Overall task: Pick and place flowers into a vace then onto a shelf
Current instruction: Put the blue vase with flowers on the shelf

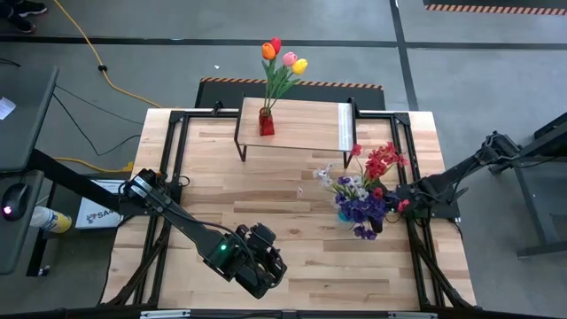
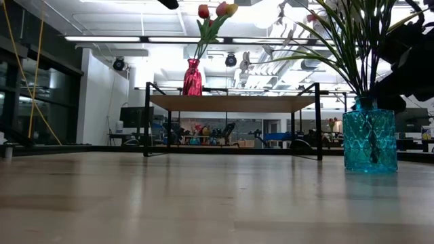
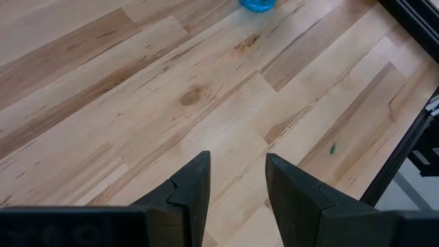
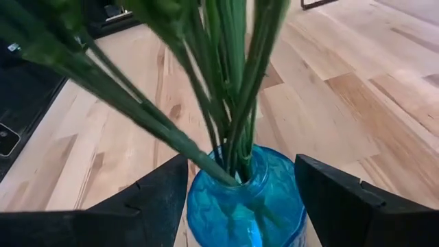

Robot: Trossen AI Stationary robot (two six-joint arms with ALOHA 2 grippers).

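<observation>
Pale plank counter (image 1: 292,230), grey concrete floor around. Blue vase (image 4: 243,206) of sprays (image 1: 368,190) sat near right edge, between part-open right tool (image 4: 240,199) fingers, not gripped. Left tool (image 3: 236,189) part-open, empty, near front edge.

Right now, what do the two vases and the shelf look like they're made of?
Blue vase: translucent, faceted, glossy; looks like glass, possibly plastic. Red vase: shiny, see-through red; likely glass too. Shelf: pale wood-grain board, matte, on thin black legs that look like metal.
</observation>
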